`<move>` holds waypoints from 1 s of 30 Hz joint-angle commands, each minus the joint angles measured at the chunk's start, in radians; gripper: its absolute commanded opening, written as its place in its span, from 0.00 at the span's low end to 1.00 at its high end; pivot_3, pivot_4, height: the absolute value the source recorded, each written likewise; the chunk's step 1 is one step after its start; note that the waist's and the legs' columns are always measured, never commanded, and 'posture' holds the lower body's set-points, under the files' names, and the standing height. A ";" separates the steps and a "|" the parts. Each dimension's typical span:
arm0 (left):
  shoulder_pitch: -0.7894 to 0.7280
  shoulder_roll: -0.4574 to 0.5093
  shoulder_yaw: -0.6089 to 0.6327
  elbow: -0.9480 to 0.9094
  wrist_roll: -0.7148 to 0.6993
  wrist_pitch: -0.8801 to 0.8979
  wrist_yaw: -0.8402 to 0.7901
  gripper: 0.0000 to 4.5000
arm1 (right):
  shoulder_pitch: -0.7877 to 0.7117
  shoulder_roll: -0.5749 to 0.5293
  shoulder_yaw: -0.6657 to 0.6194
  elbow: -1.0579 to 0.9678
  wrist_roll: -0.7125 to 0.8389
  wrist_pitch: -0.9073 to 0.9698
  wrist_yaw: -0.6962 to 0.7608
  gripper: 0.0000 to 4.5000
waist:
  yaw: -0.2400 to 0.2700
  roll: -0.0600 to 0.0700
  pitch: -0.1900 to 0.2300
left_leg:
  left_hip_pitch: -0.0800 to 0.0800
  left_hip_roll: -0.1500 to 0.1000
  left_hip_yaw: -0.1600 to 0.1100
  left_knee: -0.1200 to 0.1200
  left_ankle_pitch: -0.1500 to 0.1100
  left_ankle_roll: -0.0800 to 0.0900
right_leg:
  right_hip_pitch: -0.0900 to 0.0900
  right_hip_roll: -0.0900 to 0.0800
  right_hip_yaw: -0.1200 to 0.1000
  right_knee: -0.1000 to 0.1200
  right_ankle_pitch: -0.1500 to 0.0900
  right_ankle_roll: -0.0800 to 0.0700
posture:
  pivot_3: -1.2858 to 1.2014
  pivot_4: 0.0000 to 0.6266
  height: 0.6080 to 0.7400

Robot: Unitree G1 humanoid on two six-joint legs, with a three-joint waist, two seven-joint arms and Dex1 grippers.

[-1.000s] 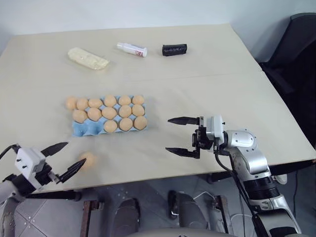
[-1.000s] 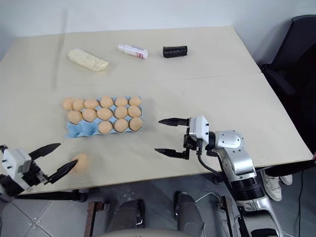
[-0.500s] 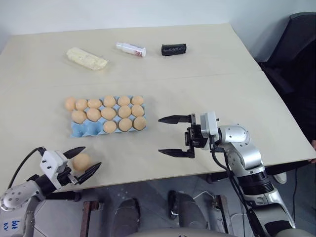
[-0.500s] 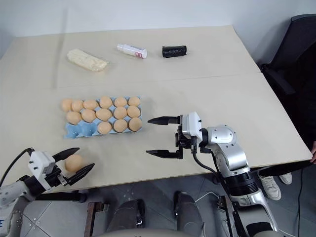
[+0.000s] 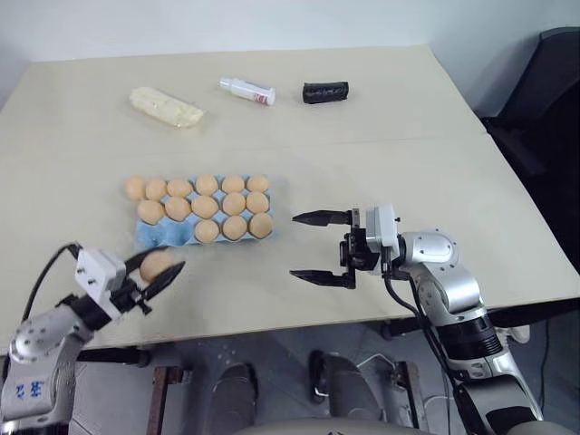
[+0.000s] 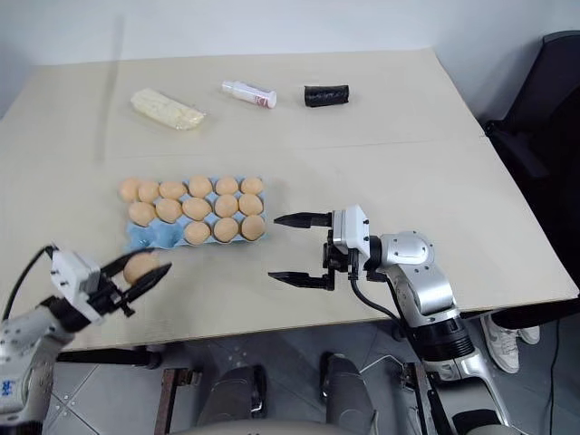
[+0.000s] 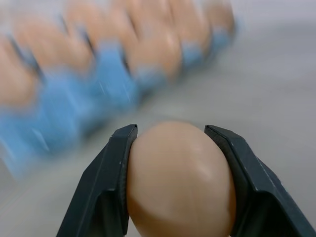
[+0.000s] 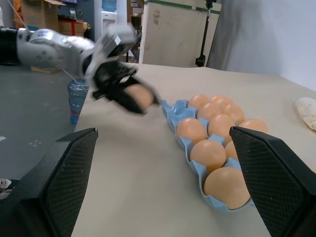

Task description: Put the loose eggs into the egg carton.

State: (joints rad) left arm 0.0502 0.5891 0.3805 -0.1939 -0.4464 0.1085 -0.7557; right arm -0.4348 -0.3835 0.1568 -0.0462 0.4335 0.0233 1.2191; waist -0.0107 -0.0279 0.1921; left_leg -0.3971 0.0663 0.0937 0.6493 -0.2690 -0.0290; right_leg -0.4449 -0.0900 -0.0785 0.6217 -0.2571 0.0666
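one loose egg [image 5: 156, 265] sits clamped between the left gripper [image 5: 154, 275] fingers, long axis running along them toward the egg carton [image 5: 149, 237] just beyond. right gripper [image 5: 322, 246] hovers right of the carton, fingers spread wide, empty. carton's long side runs left-right; its near-left cups are bare.

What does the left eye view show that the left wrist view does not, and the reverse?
Left eye view alone: the right claw, open above the table; a pale yellow wrapped block, a small white bottle and a black roll at the far side. Left wrist view alone: close up, both fingers pressing the sides of the egg. Both: the left claw shut on that egg, and the blue egg carton with its empty cups at the near left corner.
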 commanded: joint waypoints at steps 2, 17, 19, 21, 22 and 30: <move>-0.136 -0.007 -0.055 0.059 0.019 0.014 0.032 0.48 | 0.000 0.006 -0.011 -0.022 0.000 -0.019 -0.022 1.00 | 0.004 0.000 0.000 | 0.001 -0.001 0.002 0.000 0.000 0.000 | 0.000 0.000 0.001 0.000 0.001 0.001 | 0.52 0.24 1.00; -0.201 -0.010 -0.063 0.196 0.052 -0.085 0.026 0.99 | 0.042 0.005 -0.012 -0.091 0.004 -0.005 -0.081 1.00 | 0.004 0.000 0.000 | 0.002 0.003 0.003 -0.001 -0.001 -0.001 | 0.000 0.006 0.002 0.000 0.000 0.000 | 0.52 0.24 1.00; -0.154 -0.014 0.001 0.143 0.013 -0.085 0.046 0.99 | 0.045 0.001 -0.015 -0.091 0.007 -0.001 -0.079 1.00 | 0.001 0.000 0.000 | 0.003 0.004 0.004 -0.001 -0.001 -0.002 | 0.000 0.006 0.003 0.000 0.000 0.000 | 0.52 0.24 1.00; -0.103 -0.011 0.061 0.102 -0.018 -0.064 0.067 0.99 | 0.048 -0.002 -0.018 -0.092 0.009 0.002 -0.077 1.00 | -0.002 0.000 0.000 | 0.003 0.005 0.004 -0.001 -0.002 -0.003 | 0.000 0.008 0.003 0.000 0.000 -0.001 | 0.52 0.24 1.00; -0.052 -0.011 0.106 0.078 -0.035 -0.052 0.076 0.99 | 0.050 -0.004 -0.019 -0.090 0.010 0.001 -0.074 1.00 | -0.002 0.000 0.000 | 0.003 0.006 0.004 -0.001 -0.002 -0.003 | 0.000 0.008 0.003 0.000 0.000 -0.001 | 0.52 0.24 1.00; 0.185 -0.075 0.338 0.068 -0.058 -0.066 0.190 0.99 | 0.039 0.031 -0.017 -0.064 0.006 -0.001 -0.108 1.00 | -0.017 0.000 0.000 | 0.006 0.009 0.006 -0.001 -0.003 -0.004 | 0.001 0.010 0.005 0.001 -0.002 -0.004 | 0.52 0.24 1.00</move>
State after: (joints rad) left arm 0.2204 0.5213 0.6555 -0.1274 -0.4870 0.0694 -0.5990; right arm -0.3834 -0.3657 0.1495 -0.0922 0.4223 0.0281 1.1293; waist -0.0274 -0.0283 0.1918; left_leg -0.3908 0.0758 0.0995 0.6484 -0.2720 -0.0336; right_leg -0.4442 -0.0793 -0.0740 0.6221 -0.2587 0.0618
